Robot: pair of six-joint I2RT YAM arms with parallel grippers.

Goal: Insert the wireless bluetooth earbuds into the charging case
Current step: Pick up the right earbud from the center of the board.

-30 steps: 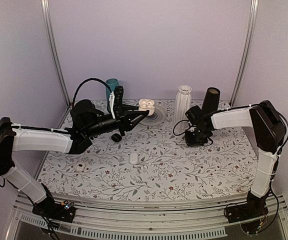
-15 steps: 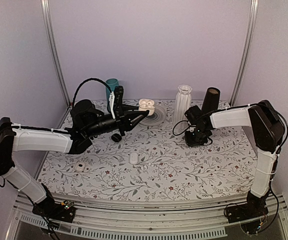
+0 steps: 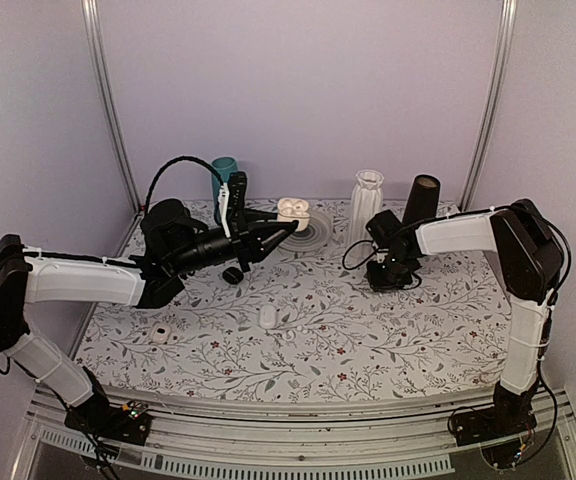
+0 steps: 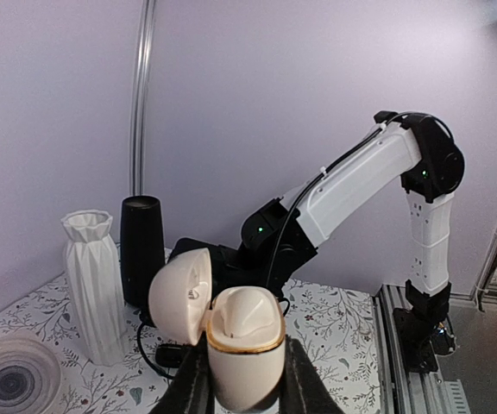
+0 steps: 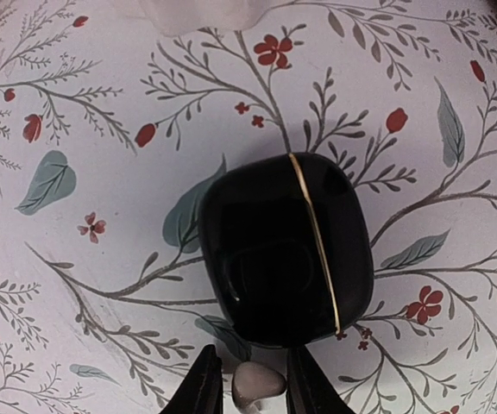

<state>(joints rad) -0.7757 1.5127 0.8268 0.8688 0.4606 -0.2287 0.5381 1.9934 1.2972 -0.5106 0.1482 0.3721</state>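
Cream case point(image 4: 244, 345): glossy and pebble-shaped, with a thin gold rim round its mouth. It stands upright, raised above the back middle of the floral cloth point(image 5: 76, 103), pinched between the fingers of the left gripper point(image 4: 247, 384).
Lid point(image 4: 179, 293): hinged open and swung to one side, its hollow inside showing.
Black case point(image 5: 283, 246): a glossy rounded square with a fine gold seam across it. It is closed and lies flat on the cloth at the back right.
Pale earbud point(image 5: 257, 382): tiny and off-white, sitting between the fingertips of the right gripper point(image 5: 255, 388), just beside that case's edge.
White oval piece point(image 3: 267, 316): lies near the cloth's middle; too small to tell bud from case.
Second white piece point(image 3: 160, 335): lies toward the front left, equally unclear.
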